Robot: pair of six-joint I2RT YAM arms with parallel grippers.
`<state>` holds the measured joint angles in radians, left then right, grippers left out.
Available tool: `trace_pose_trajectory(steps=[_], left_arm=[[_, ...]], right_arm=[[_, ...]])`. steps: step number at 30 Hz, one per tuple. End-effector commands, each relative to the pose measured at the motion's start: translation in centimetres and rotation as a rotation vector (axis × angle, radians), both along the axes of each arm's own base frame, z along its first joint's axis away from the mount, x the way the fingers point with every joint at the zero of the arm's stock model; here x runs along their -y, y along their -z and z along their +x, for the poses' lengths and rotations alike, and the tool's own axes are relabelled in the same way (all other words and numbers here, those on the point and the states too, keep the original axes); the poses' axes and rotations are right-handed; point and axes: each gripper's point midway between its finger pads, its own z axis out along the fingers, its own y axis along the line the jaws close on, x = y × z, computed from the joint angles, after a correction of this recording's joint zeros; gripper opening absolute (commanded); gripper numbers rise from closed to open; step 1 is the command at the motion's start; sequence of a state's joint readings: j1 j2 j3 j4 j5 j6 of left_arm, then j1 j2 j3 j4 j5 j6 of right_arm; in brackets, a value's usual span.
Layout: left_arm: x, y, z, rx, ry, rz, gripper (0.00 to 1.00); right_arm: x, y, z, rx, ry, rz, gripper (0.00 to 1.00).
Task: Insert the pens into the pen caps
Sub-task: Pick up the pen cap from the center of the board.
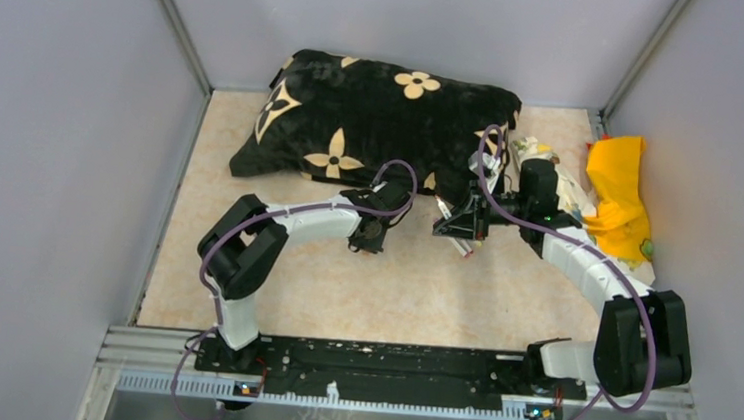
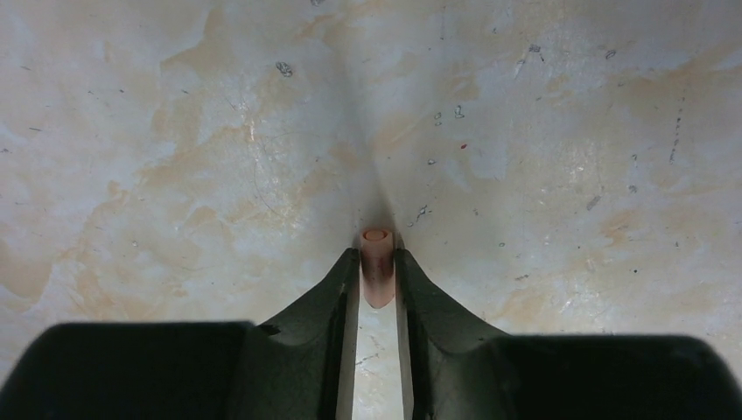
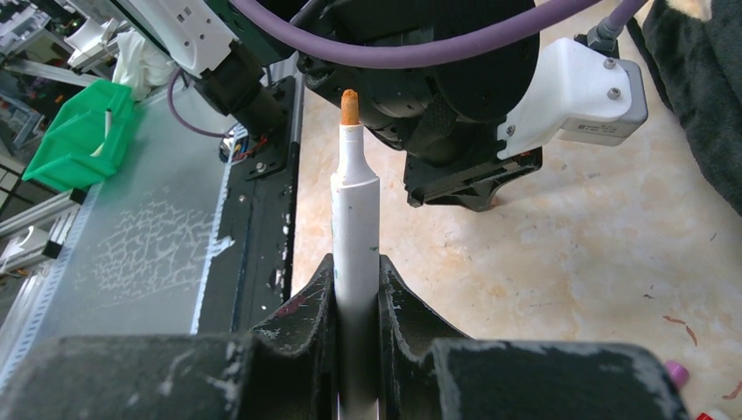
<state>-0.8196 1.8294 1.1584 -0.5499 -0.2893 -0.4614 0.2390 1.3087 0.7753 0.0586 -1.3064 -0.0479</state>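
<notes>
My left gripper point(image 2: 377, 255) points down at the marbled table top point(image 2: 219, 149), slightly open around a small pinkish-orange pen cap point(image 2: 377, 267) between its tips. My right gripper point(image 3: 356, 267) is shut on a white pen point(image 3: 354, 210) whose orange tip point(image 3: 349, 105) points toward the left arm's wrist point(image 3: 455, 87). In the top view the left gripper point(image 1: 368, 232) and the right gripper point(image 1: 452, 226) hang close together over the middle of the table, just in front of the cushion. A pink cap point(image 3: 675, 374) lies on the table at the lower right of the right wrist view.
A black cushion with cream flowers point(image 1: 385, 121) fills the back of the table. A yellow cloth point(image 1: 620, 194) and crumpled white material point(image 1: 551, 174) lie at the back right. Grey walls enclose three sides. A green bin point(image 3: 79, 131) sits beyond the near rail.
</notes>
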Motion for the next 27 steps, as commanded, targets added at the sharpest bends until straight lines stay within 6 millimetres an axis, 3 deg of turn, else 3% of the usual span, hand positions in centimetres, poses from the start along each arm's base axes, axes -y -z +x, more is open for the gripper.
trace_pose_trajectory(steps=[1,6,11,14,17,21,27], left_arm=[[-1.9,2.1,-2.7,-0.119,0.036,0.126,0.28],[-1.8,2.6,-3.0,-0.139,0.052,0.131,0.26],[-1.4,3.0,-3.1,-0.143,0.068,0.109,0.01],[-1.0,1.8,-2.5,-0.1,0.056,0.078,0.0],[-0.1,-1.0,-1.3,-0.005,0.026,-0.009,0.0],[2.1,-6.7,0.6,0.177,-0.011,-0.243,0.0],[4.6,-14.4,1.4,0.38,-0.047,-0.64,0.0]], right_arm=[[0.0,-3.3,0.3,0.12,-0.015,0.04,0.0],[0.1,-3.5,0.3,0.127,-0.013,0.043,0.0],[0.1,-3.8,0.1,0.13,-0.019,0.049,0.0],[0.1,-3.9,-0.1,0.134,-0.022,0.053,0.0],[0.2,-4.0,-0.1,0.144,-0.019,0.054,0.0],[0.1,-4.0,-0.4,0.155,-0.03,0.063,0.0],[-0.1,-3.9,-0.8,0.129,-0.04,0.074,0.0]])
